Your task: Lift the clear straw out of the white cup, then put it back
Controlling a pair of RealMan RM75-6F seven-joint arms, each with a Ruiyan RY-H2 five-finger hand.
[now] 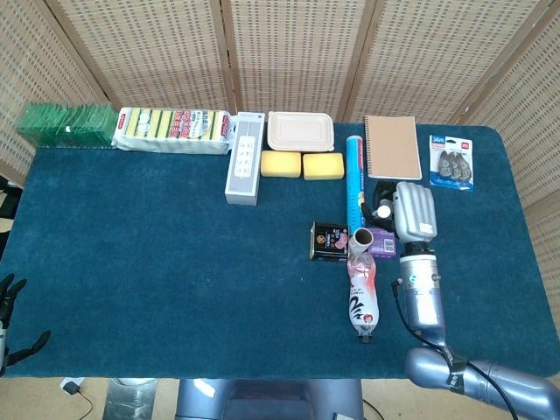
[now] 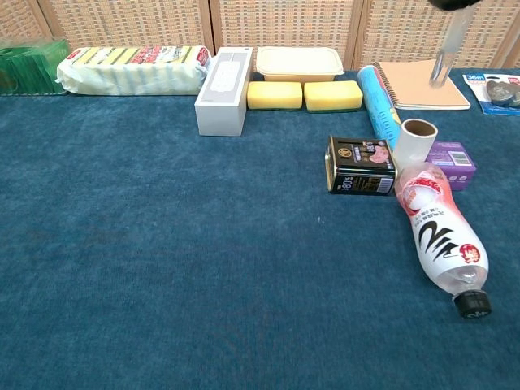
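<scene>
The white cup [image 2: 415, 143] stands upright on the blue cloth, its mouth open and nothing in it; in the head view the cup [image 1: 363, 237] sits between a black tin and a purple box. The clear straw [image 2: 448, 50] hangs in the air above and to the right of the cup, clear of its rim. My right hand [image 1: 411, 211] grips the straw's top; only the hand's underside [image 2: 455, 3] shows at the chest view's upper edge. My left hand [image 1: 12, 320] rests at the table's near left corner, fingers apart, holding nothing.
A plastic bottle [image 2: 439, 236] lies on its side right in front of the cup. A black tin [image 2: 361, 165] and a purple box [image 2: 452, 161] flank the cup. A blue tube [image 2: 377, 102], a notebook [image 2: 419, 84], sponges and a power strip [image 2: 222, 78] lie behind.
</scene>
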